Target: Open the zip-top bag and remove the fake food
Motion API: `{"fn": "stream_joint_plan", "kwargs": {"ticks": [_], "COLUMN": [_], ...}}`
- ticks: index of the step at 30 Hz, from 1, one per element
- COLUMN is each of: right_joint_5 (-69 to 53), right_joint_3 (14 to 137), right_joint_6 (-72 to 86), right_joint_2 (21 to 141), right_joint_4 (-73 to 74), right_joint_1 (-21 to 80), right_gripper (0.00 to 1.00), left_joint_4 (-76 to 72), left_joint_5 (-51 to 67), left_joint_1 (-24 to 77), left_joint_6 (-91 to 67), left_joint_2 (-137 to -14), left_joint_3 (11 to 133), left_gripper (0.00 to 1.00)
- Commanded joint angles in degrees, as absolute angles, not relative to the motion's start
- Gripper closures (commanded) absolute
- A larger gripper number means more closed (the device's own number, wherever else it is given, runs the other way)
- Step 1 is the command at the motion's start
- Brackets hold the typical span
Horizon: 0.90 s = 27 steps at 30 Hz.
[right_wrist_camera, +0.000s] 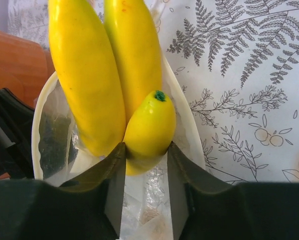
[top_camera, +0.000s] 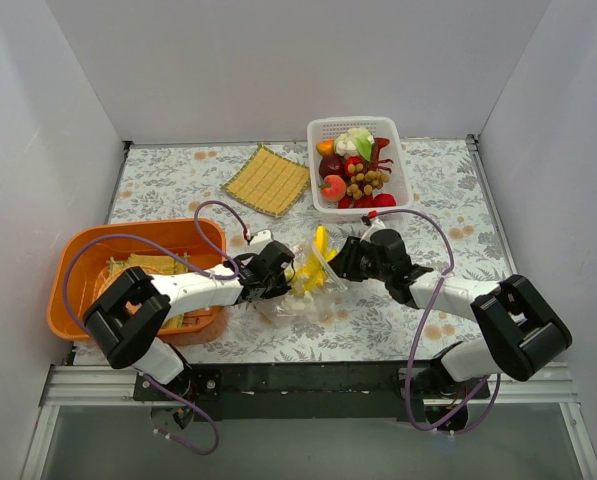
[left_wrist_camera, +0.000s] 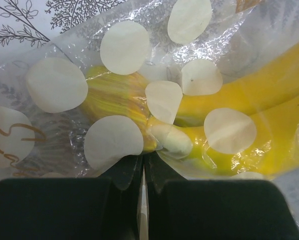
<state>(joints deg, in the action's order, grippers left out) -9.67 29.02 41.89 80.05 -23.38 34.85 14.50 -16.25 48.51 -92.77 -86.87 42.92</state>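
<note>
The zip-top bag (top_camera: 290, 300), clear plastic with white dots, lies at the table's middle between both arms. A yellow banana bunch (top_camera: 318, 262) of fake food sticks out of its mouth. My left gripper (top_camera: 281, 272) is shut on the bag's edge; in the left wrist view the jaws (left_wrist_camera: 144, 162) pinch the dotted plastic (left_wrist_camera: 124, 47) with the bananas (left_wrist_camera: 269, 95) behind it. My right gripper (top_camera: 342, 262) reaches in from the right. In the right wrist view its jaws (right_wrist_camera: 145, 148) press both sides of one short banana (right_wrist_camera: 149, 125), with the bag's rim (right_wrist_camera: 39, 115) around the bunch.
A white slotted basket (top_camera: 316, 190) at the back right holds more toy foods and a red lobster (top_camera: 380, 160). An orange tub (top_camera: 78, 250) stands at the left, close to my left arm. A yellow woven mat (top_camera: 268, 180) lies at the back centre.
</note>
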Motion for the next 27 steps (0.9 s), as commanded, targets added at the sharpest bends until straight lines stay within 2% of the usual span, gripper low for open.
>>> {"fn": "stream_joint_plan", "kwargs": {"ticks": [1, 3, 5, 10, 12, 18, 22, 27], "right_joint_5": [-10.11, -8.09, -6.07, -2.73, -2.11, -0.97, -0.26, 2.19], "right_joint_3": [28.39, 28.48, 28.74, 29.53, 29.97, 31.2, 32.69, 33.92], "right_joint_6": [41.93, 41.31, 40.7, 38.06, 37.79, 36.56, 35.25, 33.23], "right_joint_2": [79.28, 77.88, 75.86, 72.16, 71.37, 69.79, 68.56, 66.97], "right_joint_4": [-30.68, -29.45, -26.73, -22.42, -20.75, -17.5, -15.21, -12.31], "right_joint_1": [35.07, 35.07, 35.07, 35.07, 35.07, 35.07, 35.07, 35.07], "right_gripper": [0.7, 0.81, 0.87, 0.91, 0.92, 0.94, 0.94, 0.94], "left_joint_4": [14.5, 15.38, 16.86, 19.07, 19.86, 20.92, 19.87, 19.34], "left_joint_5": [-15.82, -16.52, -17.22, -18.54, -18.19, -18.28, -17.93, -18.72], "left_joint_1": [48.78, 48.69, 48.78, 48.69, 48.69, 48.69, 48.6, 48.69], "left_joint_6": [-92.11, -91.85, -91.76, -91.49, -91.5, -92.2, -92.81, -94.22], "left_joint_2": [-86.14, -85.43, -83.77, -79.9, -78.32, -76.55, -79.53, -82.79], "left_joint_3": [43.51, 43.51, 43.77, 43.86, 43.68, 41.66, 40.52, 39.64], "left_gripper": [1.0, 0.97, 0.89, 0.64, 0.61, 0.64, 0.8, 0.94]}}
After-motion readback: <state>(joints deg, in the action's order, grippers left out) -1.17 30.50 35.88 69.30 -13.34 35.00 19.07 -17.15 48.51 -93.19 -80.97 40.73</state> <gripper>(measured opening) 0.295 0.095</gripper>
